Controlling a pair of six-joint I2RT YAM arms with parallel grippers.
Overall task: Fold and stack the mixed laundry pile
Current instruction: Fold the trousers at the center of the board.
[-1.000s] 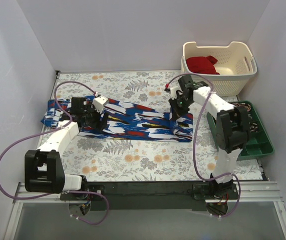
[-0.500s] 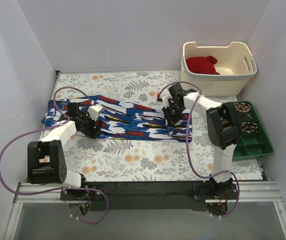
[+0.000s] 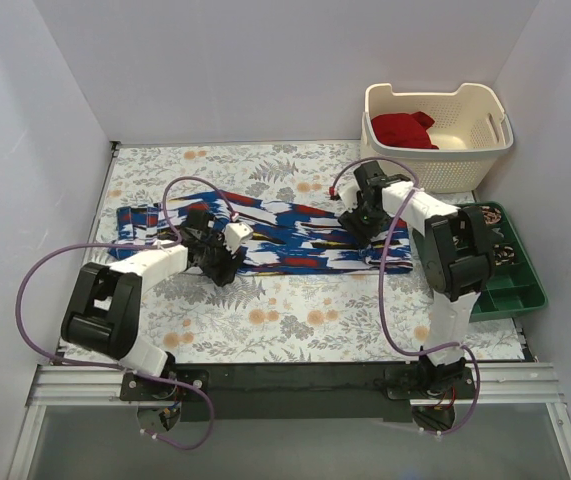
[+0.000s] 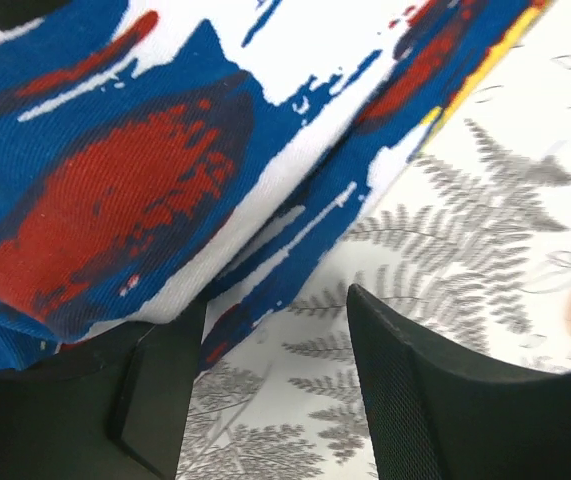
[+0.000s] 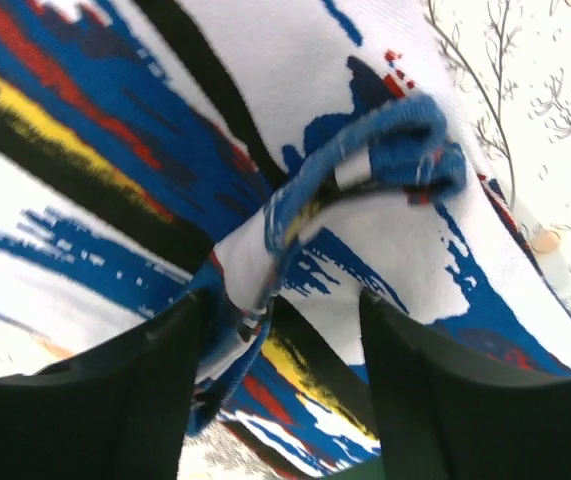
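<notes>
The blue printed garment (image 3: pixel 295 235) lies flat as a long strip across the middle of the flowered table cover (image 3: pixel 295 325), running left to right, w/ both grippers low on it. The left gripper (image 3: pixel 227 250) is at the near edge of the strip, left of centre. In its wrist view the jaws stand apart: one finger (image 4: pixel 155 400) is right at the folded hem of the cloth, the other finger (image 4: pixel 445 400) is over bare table cover, and the gap btw. them shows mostly table cover. The right gripper (image 3: pixel 362 215) is on the right part of the strip, toward the far edge. Its jaws also stand apart; a bunched fold w/ a blue hem sits btw. the two fingers (image 5: pixel 125 400), but they do not squeeze it. A purple cable (image 3: pixel 197 183) of the left arm arches over the left part of the strip and hides a bit of it. The plain red garment (image 3: pixel 403 128) is in the cream basket (image 3: pixel 485 100) at the far right corner, well apart from the blue one. A green tray (image 3: pixel 515 290) w/ coiled items (image 3: pixel 483 215) stands at the right edge of the table, just beside the right arm, which covers part of it.
</notes>
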